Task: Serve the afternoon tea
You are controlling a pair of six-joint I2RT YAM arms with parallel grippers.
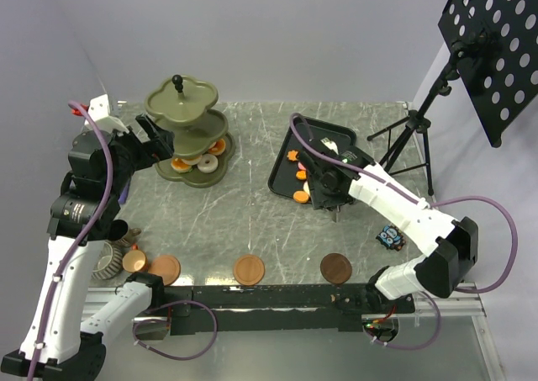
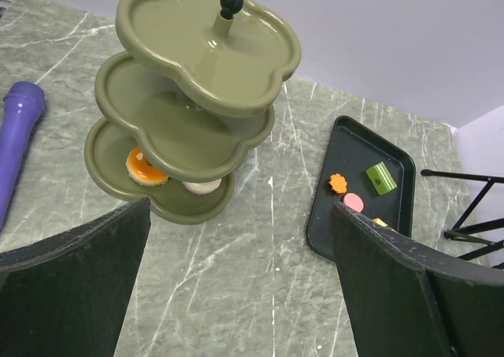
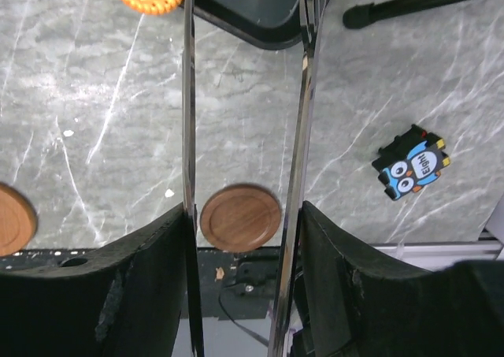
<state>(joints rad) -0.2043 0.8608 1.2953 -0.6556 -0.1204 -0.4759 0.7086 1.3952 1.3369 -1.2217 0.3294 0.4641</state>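
Right jaws clamp the metal tongs (image 3: 189, 97), aimed at small pastries (image 1: 301, 198) on the black rectangular tray (image 2: 354, 144). Left jaws stand apart, empty, facing the olive-green three-tier stand (image 2: 197, 65), far left. Only its bottom tier is stocked; near brown saucers (image 1: 249, 270) lack the cups (image 1: 108, 261).

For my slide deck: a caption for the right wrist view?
Right pincer gripping tongs, a brown saucer showing between their blades.

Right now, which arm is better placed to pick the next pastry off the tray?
Right. The right gripper holds the metal tongs over the black tray's near end, beside the orange pastries. The left gripper is open and empty, over by the three-tier stand.
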